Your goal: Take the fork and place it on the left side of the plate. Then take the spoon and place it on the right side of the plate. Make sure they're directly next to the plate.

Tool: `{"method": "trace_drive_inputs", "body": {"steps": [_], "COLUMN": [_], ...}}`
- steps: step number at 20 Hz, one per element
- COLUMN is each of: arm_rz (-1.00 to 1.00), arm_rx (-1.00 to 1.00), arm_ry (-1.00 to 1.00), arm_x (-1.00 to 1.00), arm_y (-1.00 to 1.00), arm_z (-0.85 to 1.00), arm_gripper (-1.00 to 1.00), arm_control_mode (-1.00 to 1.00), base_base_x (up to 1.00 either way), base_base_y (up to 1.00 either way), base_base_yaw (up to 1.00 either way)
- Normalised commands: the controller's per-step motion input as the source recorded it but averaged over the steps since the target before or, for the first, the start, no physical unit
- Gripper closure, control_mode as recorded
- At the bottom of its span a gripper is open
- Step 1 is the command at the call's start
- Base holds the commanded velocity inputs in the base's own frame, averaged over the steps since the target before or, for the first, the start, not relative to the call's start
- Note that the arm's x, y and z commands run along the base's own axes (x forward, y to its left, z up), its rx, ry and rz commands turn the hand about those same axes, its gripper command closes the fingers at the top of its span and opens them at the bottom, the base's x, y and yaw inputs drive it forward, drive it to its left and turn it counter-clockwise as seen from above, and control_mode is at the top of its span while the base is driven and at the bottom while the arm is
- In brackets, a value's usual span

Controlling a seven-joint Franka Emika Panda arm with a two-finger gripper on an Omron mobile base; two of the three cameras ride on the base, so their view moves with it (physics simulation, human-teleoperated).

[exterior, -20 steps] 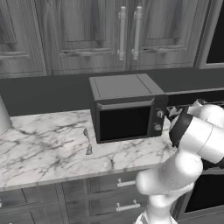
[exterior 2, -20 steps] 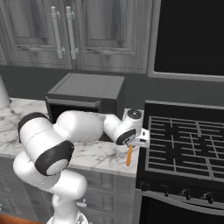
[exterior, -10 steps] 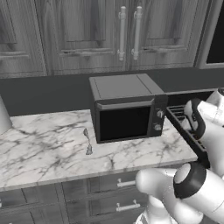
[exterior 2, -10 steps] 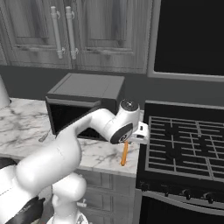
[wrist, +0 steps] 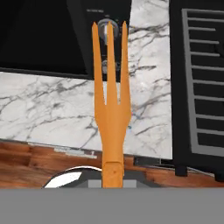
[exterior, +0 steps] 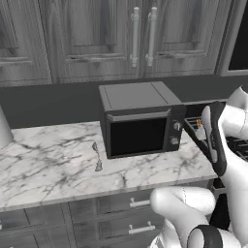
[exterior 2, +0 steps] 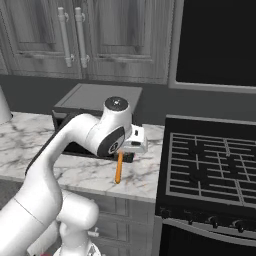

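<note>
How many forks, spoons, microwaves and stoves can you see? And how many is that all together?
Forks: 1, the orange fork
Spoons: 1, the grey spoon
Microwaves: 1, the microwave
Stoves: 1, the stove
Total: 4

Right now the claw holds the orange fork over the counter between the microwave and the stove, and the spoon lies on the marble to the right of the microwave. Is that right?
Not quite. The spoon lies on the marble to the left of the microwave, as the left base view shows. The rest holds: the claw is shut on the orange fork, over the counter between the microwave and the stove.
</note>
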Motion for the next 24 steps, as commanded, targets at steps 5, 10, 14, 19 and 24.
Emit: {"method": "trace_drive_inputs", "body": {"steps": [5,10,14,19,24], "arm_rz": [0.29,0.31,0.28,0.2,0.15], "arm_rx": [-0.1,-0.11,-0.05,-0.04,-0.05], "arm_ry": [0.0,-0.01,0.0,-0.01,0.0], "arm_x": [-0.55,-0.45,-0.04,0.0,0.0], "arm_y": [0.91,0.99,0.64,0.34,0.27], "arm_z": [0.19,0.01,0.0,0.0,0.0], "arm_gripper": [1.0,1.0,1.0,1.0,1.0], "arm_control_mode": [-1.0,-1.0,-1.0,-1.0,1.0], "base_base_x": [0.0,0.0,0.0,0.0,0.0], "base_base_y": [0.0,0.0,0.0,0.0,0.05], "base_base_yaw": [0.0,0.0,0.0,0.0,0.04]}}
